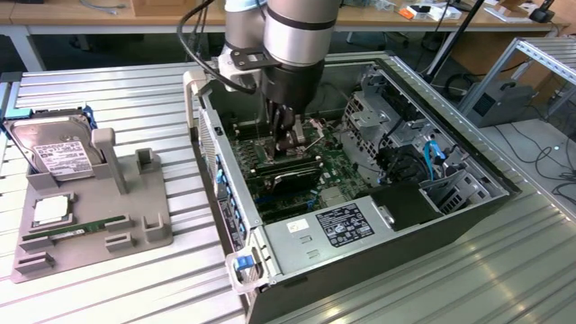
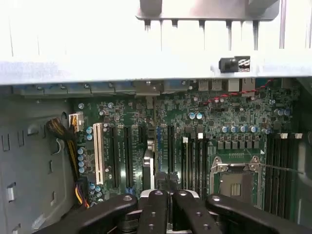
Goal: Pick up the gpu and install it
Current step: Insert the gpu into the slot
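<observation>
My gripper [image 1: 290, 150] reaches down into the open computer case [image 1: 225, 202], over the green motherboard [image 2: 234, 117]. Its black fingers [image 2: 153, 209] are pressed together, so it is shut. In the wrist view the gpu [image 2: 149, 163] is a thin upright edge standing in the row of expansion slots, just ahead of the fingertips and slightly to one side of their seam. I cannot tell whether the fingertips touch its upper edge. In the exterior view the card can be seen just below the fingers.
At the exterior view's left, a grey holder [image 1: 135, 223] carries a hard drive [image 1: 63, 155], a processor [image 1: 52, 210] and a memory stick [image 1: 77, 231]. Inside the case are a power supply [image 1: 347, 226], a drive cage [image 1: 378, 115], blue cables [image 1: 432, 158] and the bare processor socket [image 2: 236, 183].
</observation>
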Controlling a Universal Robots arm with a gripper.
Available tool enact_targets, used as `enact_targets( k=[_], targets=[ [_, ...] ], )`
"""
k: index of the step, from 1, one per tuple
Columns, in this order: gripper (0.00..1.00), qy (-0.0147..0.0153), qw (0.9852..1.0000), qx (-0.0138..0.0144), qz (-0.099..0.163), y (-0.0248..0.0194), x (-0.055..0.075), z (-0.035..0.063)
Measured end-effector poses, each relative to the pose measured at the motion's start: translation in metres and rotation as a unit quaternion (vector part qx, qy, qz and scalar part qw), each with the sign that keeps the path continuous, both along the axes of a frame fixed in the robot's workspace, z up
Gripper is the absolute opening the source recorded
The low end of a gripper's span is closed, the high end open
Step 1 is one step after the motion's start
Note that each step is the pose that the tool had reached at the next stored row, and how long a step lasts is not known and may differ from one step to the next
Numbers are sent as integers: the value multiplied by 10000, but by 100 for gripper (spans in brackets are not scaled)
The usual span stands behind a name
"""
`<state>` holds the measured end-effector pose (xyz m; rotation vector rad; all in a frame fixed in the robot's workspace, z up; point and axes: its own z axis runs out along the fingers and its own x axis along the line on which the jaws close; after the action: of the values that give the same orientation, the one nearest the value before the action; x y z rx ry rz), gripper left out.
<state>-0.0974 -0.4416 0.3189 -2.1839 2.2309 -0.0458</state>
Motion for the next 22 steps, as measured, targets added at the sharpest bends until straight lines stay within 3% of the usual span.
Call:
enact_targets(
  k=[2,5,14,18,20,22],
  targets=[
    [11,-1,10000,1,0,0,-83,-1],
    [11,-1,10000,1,0,0,-63,-1],
    [11,76,10000,-13,1,0,388,-38],
    [11,139,9999,-19,6,0,743,-64],
    [11,147,9999,-19,6,-1,854,-68],
    [11,148,9999,-19,6,0,886,-69]
  ],
)
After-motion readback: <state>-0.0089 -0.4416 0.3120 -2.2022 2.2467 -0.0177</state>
